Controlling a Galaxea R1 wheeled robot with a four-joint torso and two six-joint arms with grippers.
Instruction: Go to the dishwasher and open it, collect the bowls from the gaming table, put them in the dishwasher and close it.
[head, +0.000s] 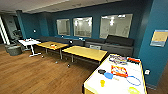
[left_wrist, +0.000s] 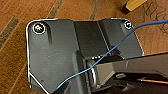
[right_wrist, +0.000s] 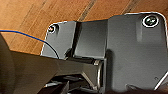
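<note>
Head view: bowls (head: 108, 75) lie on gaming table (head: 117, 86); claw state cannot be told.

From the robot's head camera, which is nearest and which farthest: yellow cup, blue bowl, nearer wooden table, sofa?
1. Yellow cup, near end of the gaming table.
2. Blue bowl, just behind the cup.
3. Nearer wooden table, beyond, to the left.
4. Sofa, against the far wall.
</note>
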